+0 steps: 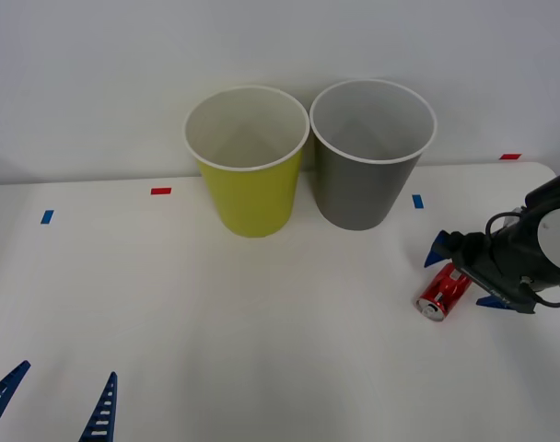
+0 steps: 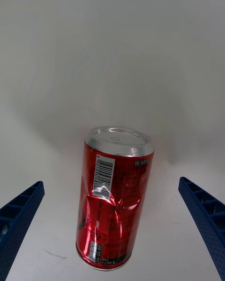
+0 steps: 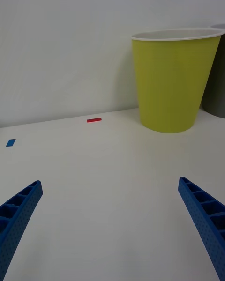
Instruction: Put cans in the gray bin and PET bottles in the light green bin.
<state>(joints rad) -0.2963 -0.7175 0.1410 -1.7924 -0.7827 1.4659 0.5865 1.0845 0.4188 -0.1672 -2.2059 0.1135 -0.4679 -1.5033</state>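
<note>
the red can is lying on its side on the white table, well off to the right of the gray bin and nearer the robot than it. the can's silver top is pointing toward the robot, and its side is dented, with a white barcode patch showing in the right wrist view. the right gripper is sitting low at the can, its blue fingers spread wide with one on either side of it; neither finger is touching the can. the gray bin is standing upright at the back of the table, and the light green bin is standing just beside it on its left, their white rims nearly touching. the left gripper is waiting far to the left of the gray bin and close to the robot, its fingers also spread apart, holding nothing.
</note>
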